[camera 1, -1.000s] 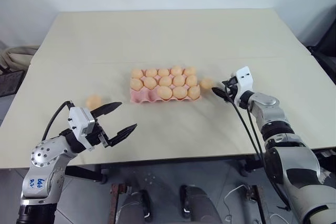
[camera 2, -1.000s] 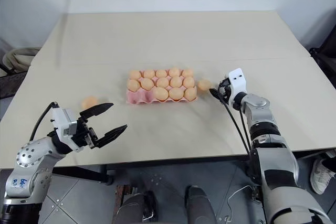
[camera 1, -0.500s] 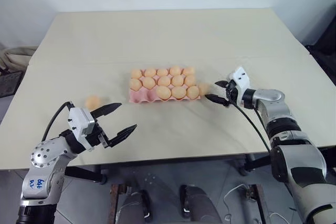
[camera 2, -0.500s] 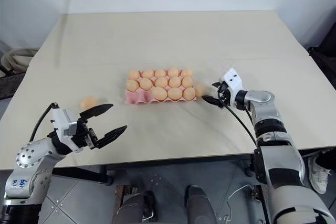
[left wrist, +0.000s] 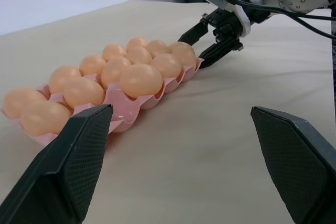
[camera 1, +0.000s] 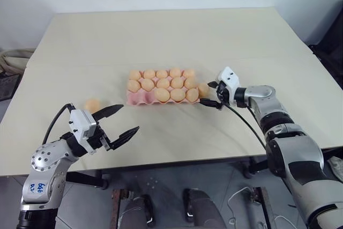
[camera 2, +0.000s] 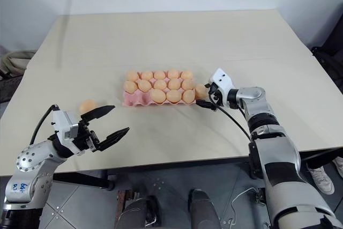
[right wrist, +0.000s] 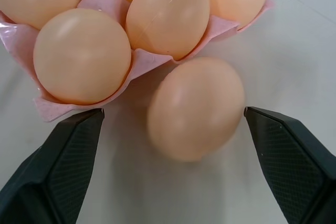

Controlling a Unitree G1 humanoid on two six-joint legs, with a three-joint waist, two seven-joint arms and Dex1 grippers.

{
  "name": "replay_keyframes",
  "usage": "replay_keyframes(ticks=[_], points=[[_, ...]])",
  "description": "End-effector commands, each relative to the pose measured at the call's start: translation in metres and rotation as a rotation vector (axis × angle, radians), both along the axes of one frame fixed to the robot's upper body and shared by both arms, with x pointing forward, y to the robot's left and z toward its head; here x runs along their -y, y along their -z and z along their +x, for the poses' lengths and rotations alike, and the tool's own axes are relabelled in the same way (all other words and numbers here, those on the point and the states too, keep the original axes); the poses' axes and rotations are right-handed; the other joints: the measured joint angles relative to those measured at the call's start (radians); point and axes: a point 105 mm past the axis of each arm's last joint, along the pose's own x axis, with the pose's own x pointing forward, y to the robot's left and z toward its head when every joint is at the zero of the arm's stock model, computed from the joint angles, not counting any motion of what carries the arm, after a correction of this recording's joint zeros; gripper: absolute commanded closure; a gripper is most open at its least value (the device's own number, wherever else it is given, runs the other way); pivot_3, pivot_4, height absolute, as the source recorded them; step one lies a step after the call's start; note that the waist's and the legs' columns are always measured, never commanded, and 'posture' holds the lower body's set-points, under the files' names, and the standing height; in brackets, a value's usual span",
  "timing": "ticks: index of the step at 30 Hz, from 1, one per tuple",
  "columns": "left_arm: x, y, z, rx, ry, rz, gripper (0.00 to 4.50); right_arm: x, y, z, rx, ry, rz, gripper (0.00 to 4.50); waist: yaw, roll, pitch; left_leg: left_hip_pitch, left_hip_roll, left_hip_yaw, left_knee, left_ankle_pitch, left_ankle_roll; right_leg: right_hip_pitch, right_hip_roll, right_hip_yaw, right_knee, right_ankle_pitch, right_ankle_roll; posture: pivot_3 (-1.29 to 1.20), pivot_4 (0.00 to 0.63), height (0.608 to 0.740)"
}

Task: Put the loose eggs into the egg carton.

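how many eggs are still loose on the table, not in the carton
2. One egg lies against the egg carton at its right end, between the right gripper's open fingers. The other egg lies near the left gripper.

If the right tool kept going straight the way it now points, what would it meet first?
Most likely the loose egg lying on the table against the egg carton. It sits between the open right tool fingers, with the carton's filled cups just behind.

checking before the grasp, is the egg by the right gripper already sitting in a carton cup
No, the loose egg lies on the table just outside the egg carton, between the open fingers of the right gripper.
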Motion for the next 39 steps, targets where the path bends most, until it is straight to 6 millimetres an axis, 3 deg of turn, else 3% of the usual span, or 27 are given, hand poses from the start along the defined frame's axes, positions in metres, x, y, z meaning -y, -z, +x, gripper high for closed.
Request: replay_keyframes(ticks=[1, 2, 5, 9, 11, 17, 21, 23, 27, 29, 35, 39], points=[[-0.002, -0.012, -0.003, 0.055, -0.006, -0.005, 0.0, -0.005, -0.015, 0.004, 0.061, -0.015, -0.003, 0.02, 0.0, 0.0, 0.0, 0.0, 0.0, 0.0, 0.0, 0.0, 0.0, 0.0, 0.0, 0.0, 0.0, 0.0, 0.0, 0.0, 0.15, 0.74], [-0.002, -0.012, -0.003, 0.055, -0.005, -0.005, 0.0, -0.005, -0.014, 0.004, 0.064, -0.016, -0.009, 0.02, 0.0, 0.0, 0.0, 0.0, 0.0, 0.0, 0.0, 0.0, 0.0, 0.0, 0.0, 0.0, 0.0, 0.0, 0.0, 0.0, 0.15, 0.74], [-0.002, -0.011, -0.003, 0.055, -0.005, -0.005, 0.0, -0.004, -0.014, 0.003, 0.064, -0.011, 0.003, 0.59, 0.0, 0.0, 0.0, 0.0, 0.0, 0.0, 0.0, 0.0, 0.0, 0.0, 0.0, 0.0, 0.0, 0.0, 0.0, 0.0, 0.15, 0.74], [-0.002, -0.011, -0.003, 0.056, -0.008, -0.007, 0.0, -0.001, -0.014, 0.004, 0.084, 0.006, 0.02, 1.99, -0.001, 0.0, 0.0, 0.0, 0.0, 0.0, 0.0, 0.0, 0.0, 0.0, 0.0, 0.0, 0.0, 0.0, 0.0, 0.0, 0.15, 0.74], [-0.003, -0.01, -0.002, 0.055, -0.011, -0.008, 0.0, 0.002, -0.015, 0.004, 0.093, 0.021, 0.036, 2.35, 0.0, 0.0, 0.0, 0.0, 0.0, 0.0, 0.0, 0.0, 0.0, 0.0, 0.0, 0.0, 0.0, 0.0, 0.0, 0.0, 0.15, 0.74], [-0.006, -0.009, -0.001, 0.055, -0.027, -0.011, 0.0, 0.011, -0.02, 0.0, 0.135, 0.012, 0.065, 2.35, 0.0, 0.0, 0.0, 0.0, 0.0, 0.0, 0.0, 0.0, 0.0, 0.0, 0.0, 0.0, 0.0, 0.0, 0.0, 0.0, 0.15, 0.74], [-0.017, -0.011, 0.001, 0.058, -0.075, -0.033, 0.0, 0.008, -0.041, -0.005, 0.197, -0.057, 0.085, 2.35, -0.002, 0.0, 0.0, 0.0, 0.0, 0.0, 0.0, 0.0, 0.0, 0.0, 0.0, 0.0, 0.0, 0.0, 0.0, 0.0, 0.15, 0.74], [-0.022, -0.011, 0.001, 0.052, -0.088, -0.037, 0.0, -0.003, -0.059, -0.007, 0.223, -0.111, 0.131, 2.35, -0.004, 0.001, 0.001, 0.0, 0.0, 0.0, 0.0, 0.0, 0.0, 0.0, 0.0, 0.0, 0.001, 0.0, 0.0, 0.0, 0.15, 0.74], [-0.031, -0.008, -0.001, 0.03, -0.109, -0.038, 0.0, -0.047, -0.089, -0.02, 0.226, -0.238, 0.215, 2.35, -0.005, 0.001, 0.001, 0.0, 0.003, 0.0, 0.0, 0.0, 0.0, -0.001, 0.002, 0.0, 0.002, 0.0, 0.0, 0.0, 0.15, 0.74], [-0.036, -0.007, -0.002, 0.024, -0.127, -0.034, 0.0, -0.086, -0.095, -0.031, 0.185, -0.301, 0.24, 2.35, -0.005, 0.001, 0.001, 0.001, 0.004, -0.001, 0.0, 0.0, 0.0, -0.001, 0.002, 0.0, 0.003, -0.001, -0.001, 0.0, 0.15, 0.74], [-0.037, -0.007, -0.001, 0.035, -0.154, -0.027, 0.0, -0.166, -0.091, -0.051, 0.117, -0.359, 0.215, 2.35, 0.001, 0.001, 0.0, 0.0, 0.005, -0.002, 0.0, 0.0, -0.002, -0.004, 0.002, -0.001, 0.009, -0.003, -0.006, 0.0, 0.15, 0.74], [-0.034, -0.008, -0.002, 0.044, -0.158, -0.031, 0.0, -0.179, -0.076, -0.049, 0.122, -0.348, 0.147, 2.35, 0.006, 0.0, 0.0, -0.001, 0.002, -0.002, 0.0, 0.0, -0.002, -0.004, -0.001, -0.002, 0.008, -0.003, -0.006, 0.0, 0.15, 0.74]])
